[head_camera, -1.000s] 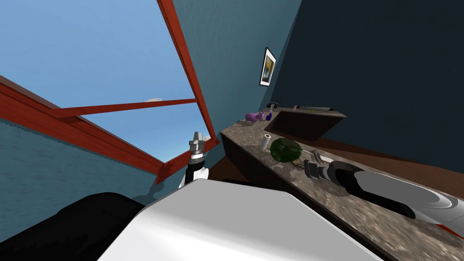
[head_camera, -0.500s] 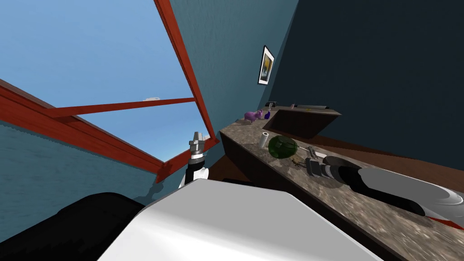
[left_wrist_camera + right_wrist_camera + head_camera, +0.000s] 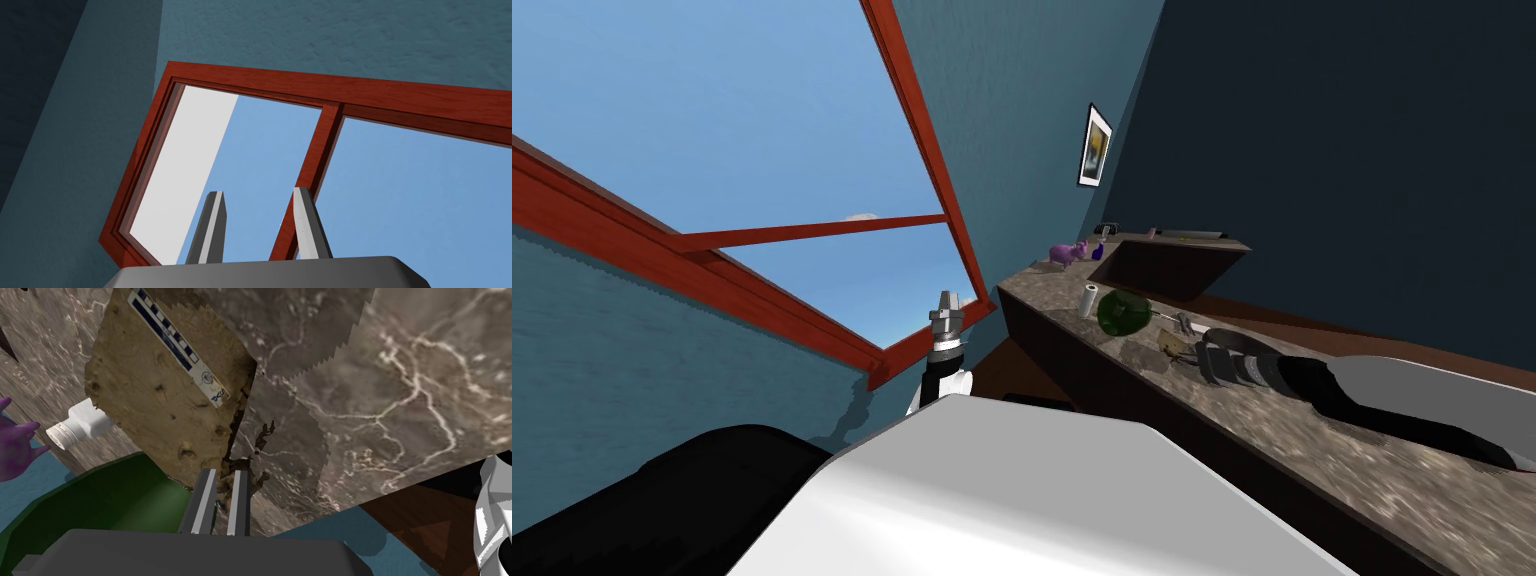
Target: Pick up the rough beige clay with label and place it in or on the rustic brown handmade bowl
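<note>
Rough beige pitted clay slab, its white label checked dark blue; dark green bowl; brown desk veined white.

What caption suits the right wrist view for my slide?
Right gripper pinches an edge of the labelled beige clay, beside the green bowl.

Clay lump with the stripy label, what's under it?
Marbled brown counter shows beside the clay lump, and a green bowl peeks out by the right fingers. Whatever lies right beneath the lump is covered.
</note>
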`<state>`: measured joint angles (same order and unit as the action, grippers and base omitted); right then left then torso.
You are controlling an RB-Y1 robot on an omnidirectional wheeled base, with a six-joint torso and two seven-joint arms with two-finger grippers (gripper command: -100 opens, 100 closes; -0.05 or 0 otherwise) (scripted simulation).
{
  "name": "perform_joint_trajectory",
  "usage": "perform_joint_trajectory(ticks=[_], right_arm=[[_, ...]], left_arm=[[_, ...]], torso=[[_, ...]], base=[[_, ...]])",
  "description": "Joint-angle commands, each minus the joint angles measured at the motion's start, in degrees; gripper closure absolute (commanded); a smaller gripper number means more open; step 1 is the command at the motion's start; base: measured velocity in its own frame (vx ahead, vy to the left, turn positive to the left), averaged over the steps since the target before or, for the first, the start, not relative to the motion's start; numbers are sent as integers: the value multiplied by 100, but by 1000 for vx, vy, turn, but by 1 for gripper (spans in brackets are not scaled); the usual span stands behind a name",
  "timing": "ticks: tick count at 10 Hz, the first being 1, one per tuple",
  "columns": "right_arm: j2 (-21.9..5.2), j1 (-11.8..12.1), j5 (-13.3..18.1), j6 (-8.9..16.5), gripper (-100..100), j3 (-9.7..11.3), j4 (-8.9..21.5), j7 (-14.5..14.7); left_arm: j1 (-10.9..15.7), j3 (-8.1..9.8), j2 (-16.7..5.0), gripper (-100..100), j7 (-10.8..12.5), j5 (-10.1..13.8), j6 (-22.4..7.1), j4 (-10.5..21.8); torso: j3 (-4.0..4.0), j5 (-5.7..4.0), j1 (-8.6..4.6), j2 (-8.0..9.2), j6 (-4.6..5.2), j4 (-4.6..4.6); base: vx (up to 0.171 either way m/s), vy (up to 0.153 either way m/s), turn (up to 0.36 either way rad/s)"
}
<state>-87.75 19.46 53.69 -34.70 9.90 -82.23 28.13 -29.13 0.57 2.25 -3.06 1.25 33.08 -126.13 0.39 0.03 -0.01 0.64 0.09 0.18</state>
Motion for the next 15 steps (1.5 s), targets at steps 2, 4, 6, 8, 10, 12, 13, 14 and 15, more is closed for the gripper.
perform_joint_trajectory(ticks=[2,4,6,8,10,12,13,14,15], right_arm=[[-201,36,-73,-266,100,-193,4,-127],[-382,10,-153,-441,100,-303,-23,-252],[-583,-72,-257,-614,100,-385,-57,-391],[-798,-217,-373,-764,100,-417,-74,-531],[-980,-373,-445,-784,100,-363,-25,-620],[-1201,-556,-504,-753,100,-266,63,-706],[-1299,-636,-526,-730,100,-218,106,-740],[-1395,-708,-543,-708,100,-173,145,-771],[-1333,-647,-545,-737,100,-219,138,-723]], left_arm=[[0,0,0,0,0,0,0,0],[0,0,0,0,0,0,0,0],[0,1,-1,0,0,0,0,0],[-1,1,-1,0,0,0,0,0],[-1,2,-2,0,0,0,0,0],[-2,2,-2,0,0,0,0,0],[-2,3,-3,0,0,0,0,0],[-2,3,-3,0,0,0,0,0],[-2,3,-3,0,0,0,0,0]], torso=[[1,-2,-5,2,0,0],[-7,-1,-7,-14,-5,-2],[-12,-4,-26,-23,-9,-3],[-15,-8,-41,-28,-7,-5],[-16,-15,-71,-29,-4,-5],[-29,-20,-103,-55,-1,-9],[-40,-26,-113,-71,-3,-14],[-42,-24,-113,-73,-2,-14],[-42,-27,-111,-73,-4,-15]], base=[[-123,-33,0],[-85,-54,22],[-85,-101,48],[-72,-159,46],[-62,-196,31],[25,-271,1],[28,-256,6],[24,-261,-4],[-38,-33,90]])
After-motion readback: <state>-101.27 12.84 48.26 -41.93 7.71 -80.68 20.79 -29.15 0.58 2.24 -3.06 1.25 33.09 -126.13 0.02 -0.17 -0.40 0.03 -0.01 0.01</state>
